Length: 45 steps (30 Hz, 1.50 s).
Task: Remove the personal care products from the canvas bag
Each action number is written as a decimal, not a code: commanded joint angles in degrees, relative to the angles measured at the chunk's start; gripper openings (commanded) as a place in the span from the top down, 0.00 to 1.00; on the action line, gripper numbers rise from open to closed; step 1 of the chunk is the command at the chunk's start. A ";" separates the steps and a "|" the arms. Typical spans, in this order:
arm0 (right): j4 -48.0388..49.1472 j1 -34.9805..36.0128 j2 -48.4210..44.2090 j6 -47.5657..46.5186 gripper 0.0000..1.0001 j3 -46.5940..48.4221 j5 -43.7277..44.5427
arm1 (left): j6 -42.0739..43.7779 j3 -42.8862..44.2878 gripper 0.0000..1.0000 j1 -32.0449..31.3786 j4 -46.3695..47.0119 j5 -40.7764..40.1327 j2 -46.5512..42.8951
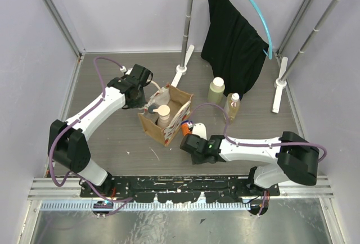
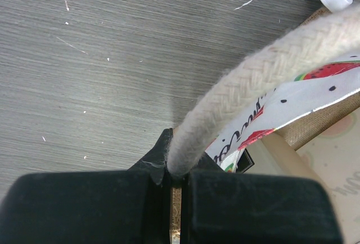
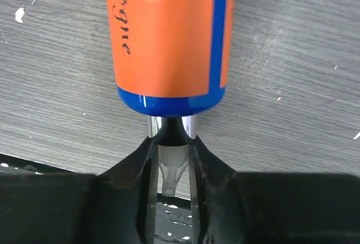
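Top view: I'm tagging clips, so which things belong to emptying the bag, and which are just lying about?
Job: canvas bag; orange bottle; cream-capped bottle inside the bag; beige bottle and amber bottle, both standing outside it.
Lying about: black garment; blue hanger; clothes rack.

Left arm: white shell links between bulky black joint housings. 1 purple cable runs along it in loose loops.

Right arm: same white-and-black build. It has a second purple cable and a small green mark on the black wrist block.

Left pincer: 2 blocky matte black fingers, with a pale scuff at 1 inner edge.

Right pincer: 2 black fingers tapering to narrow tips.

Both bases are bolted to a black slotted plate.
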 commanded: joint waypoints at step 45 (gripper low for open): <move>-15.22 -29.33 -3.89 -18.88 0.85 28.72 5.99 | 0.30 -1.64 1.00 -0.08 -4.60 0.59 -2.67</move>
